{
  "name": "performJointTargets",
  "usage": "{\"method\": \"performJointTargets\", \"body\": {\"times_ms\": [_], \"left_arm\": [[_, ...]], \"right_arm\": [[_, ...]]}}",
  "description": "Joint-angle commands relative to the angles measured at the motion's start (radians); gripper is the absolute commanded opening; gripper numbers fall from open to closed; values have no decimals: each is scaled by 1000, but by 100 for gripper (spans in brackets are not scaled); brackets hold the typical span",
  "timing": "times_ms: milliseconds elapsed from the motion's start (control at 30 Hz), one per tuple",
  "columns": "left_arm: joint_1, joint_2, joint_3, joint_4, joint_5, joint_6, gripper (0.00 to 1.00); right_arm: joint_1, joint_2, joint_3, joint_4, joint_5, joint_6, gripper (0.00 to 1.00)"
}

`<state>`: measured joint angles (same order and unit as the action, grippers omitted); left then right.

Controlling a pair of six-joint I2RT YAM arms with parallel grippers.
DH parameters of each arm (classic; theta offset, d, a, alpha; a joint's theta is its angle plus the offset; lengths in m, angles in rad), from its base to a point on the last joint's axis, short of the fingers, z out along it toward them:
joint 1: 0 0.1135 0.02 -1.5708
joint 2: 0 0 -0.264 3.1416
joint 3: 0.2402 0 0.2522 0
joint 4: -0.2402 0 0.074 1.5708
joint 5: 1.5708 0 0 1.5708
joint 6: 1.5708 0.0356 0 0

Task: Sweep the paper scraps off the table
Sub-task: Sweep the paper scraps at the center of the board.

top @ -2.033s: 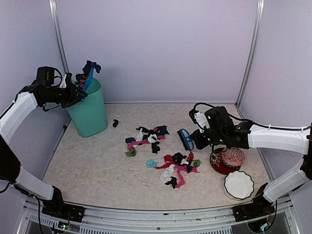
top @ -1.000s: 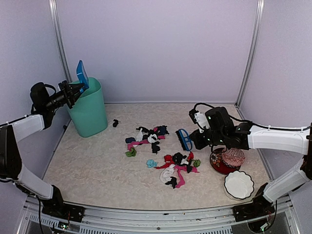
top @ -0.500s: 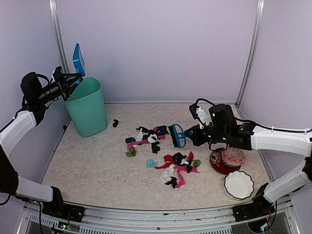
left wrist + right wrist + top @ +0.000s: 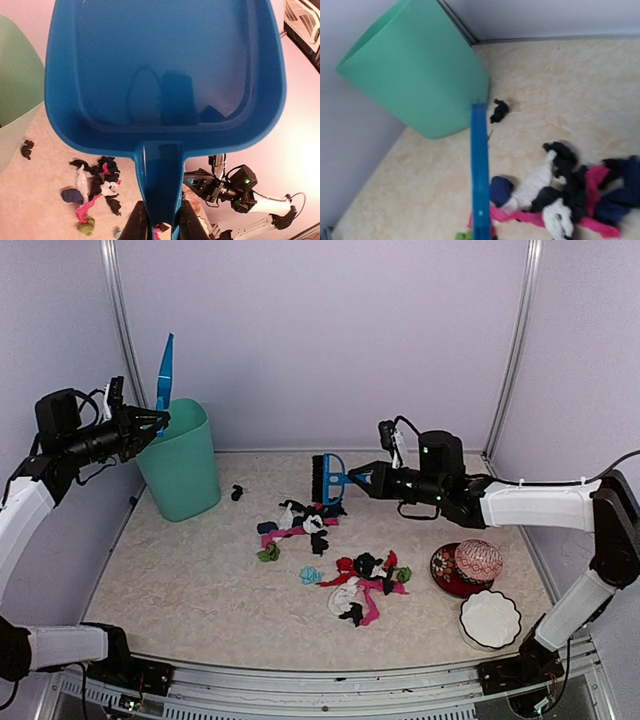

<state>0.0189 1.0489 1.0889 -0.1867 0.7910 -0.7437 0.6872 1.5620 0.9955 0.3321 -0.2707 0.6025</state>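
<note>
**Scraps lie mid-surface, both tools gripped**

The paper scraps (image 4: 305,523) lie in two loose clusters in the middle of the beige surface (image 4: 180,570). One stray black scrap (image 4: 237,492) sits near the green bin (image 4: 183,465). The left gripper (image 4: 152,422) pinches the handle of the blue dustpan (image 4: 165,375), which stands upright above the bin's rim. The right gripper (image 4: 372,478) is pressed tight on the handle of the blue brush (image 4: 325,478), at the far edge of the back cluster. The bristles do not touch the surface.
</note>
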Motion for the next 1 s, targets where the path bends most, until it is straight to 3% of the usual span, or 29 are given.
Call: {"method": "performJointTargets", "body": {"times_ms": [0,367,967], "left_arm": [[-8,-59,-41,-130,-108,180,0],[-43,-88,-49,-288,-236,317,0],[-57,-137,-83,-405,-286,369,0]], "right_arm": [[-6,124,60,168,-40,166,0],[70,550,353,323,44,485,0],[161,1145,1126,181,240,727,0]]}}
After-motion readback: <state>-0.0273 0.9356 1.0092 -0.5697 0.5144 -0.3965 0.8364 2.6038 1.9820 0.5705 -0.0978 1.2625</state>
